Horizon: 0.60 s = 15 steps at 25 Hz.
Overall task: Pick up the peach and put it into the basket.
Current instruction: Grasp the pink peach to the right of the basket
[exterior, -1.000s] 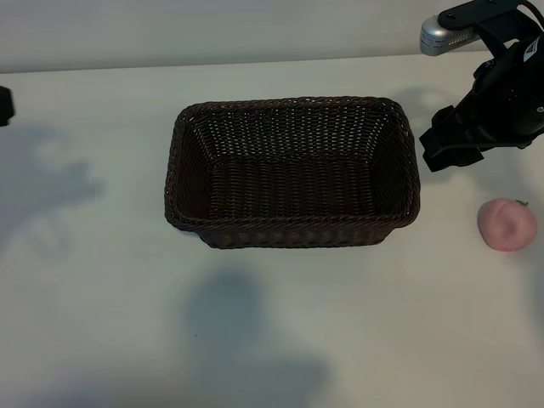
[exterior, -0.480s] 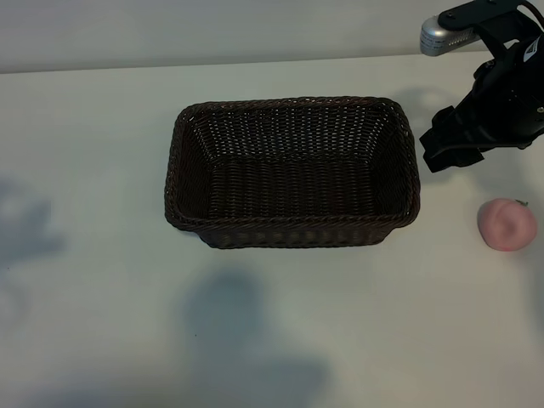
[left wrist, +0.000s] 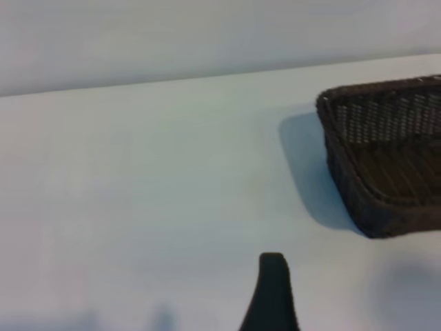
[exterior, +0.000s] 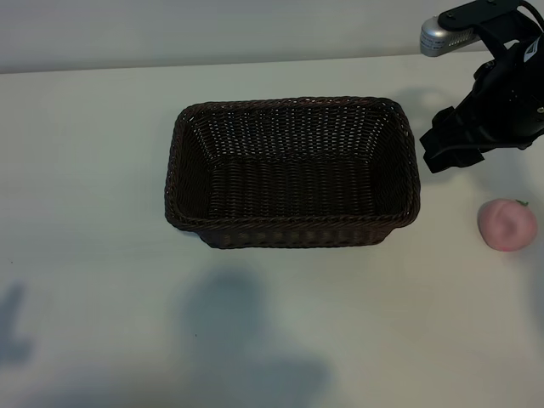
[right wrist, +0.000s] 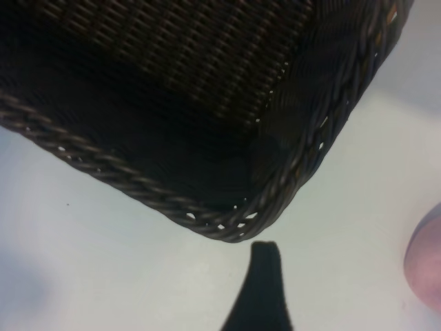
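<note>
Early in the task, at the approach step, nothing lifted yet. Right gripper (exterior: 450, 144) up off the table (exterior: 93, 153), jaws spread and empty, hanging between the basket (exterior: 293, 174) and the peach (exterior: 507, 224). Peach resting on the table near the claw, on the side away from the basket and a little toward the camera, apart from the fingertips; in the right wrist view just a pink edge (right wrist: 426, 258) beyond the one dark finger (right wrist: 260, 289) in view. Basket corner (right wrist: 238, 224) just beside the claw, basket empty. Left gripper out of the exterior view, held wide, one fingertip (left wrist: 273, 293) over bare table well apart from the basket. Next, by judgement: swing away from the basket over the peach, lower with jaws straddling it, close gently on the round, roll-prone fruit, then lift clear of the braided rim.
</note>
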Motion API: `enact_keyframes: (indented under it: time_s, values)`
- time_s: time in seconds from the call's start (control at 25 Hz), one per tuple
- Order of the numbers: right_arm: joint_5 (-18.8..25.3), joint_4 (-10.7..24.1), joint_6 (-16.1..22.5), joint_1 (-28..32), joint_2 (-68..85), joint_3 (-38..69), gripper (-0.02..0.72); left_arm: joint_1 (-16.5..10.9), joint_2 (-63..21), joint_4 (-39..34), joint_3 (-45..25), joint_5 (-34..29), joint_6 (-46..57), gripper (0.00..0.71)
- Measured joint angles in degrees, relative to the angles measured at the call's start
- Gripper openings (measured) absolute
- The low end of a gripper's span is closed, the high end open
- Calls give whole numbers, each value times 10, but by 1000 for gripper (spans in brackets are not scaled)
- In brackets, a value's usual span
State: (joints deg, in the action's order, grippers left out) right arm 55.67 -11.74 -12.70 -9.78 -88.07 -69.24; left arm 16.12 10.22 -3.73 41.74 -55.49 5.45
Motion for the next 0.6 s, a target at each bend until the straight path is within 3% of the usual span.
enact_keyframes:
  time_s: [0.24,0.6]
  values:
    - [0,0,0,0,0,0,594,0,-68,10,-67,-4,-36,596]
    - [1,0,0,0,0,0,594,0,-75,21,-118,-21,-38,595]
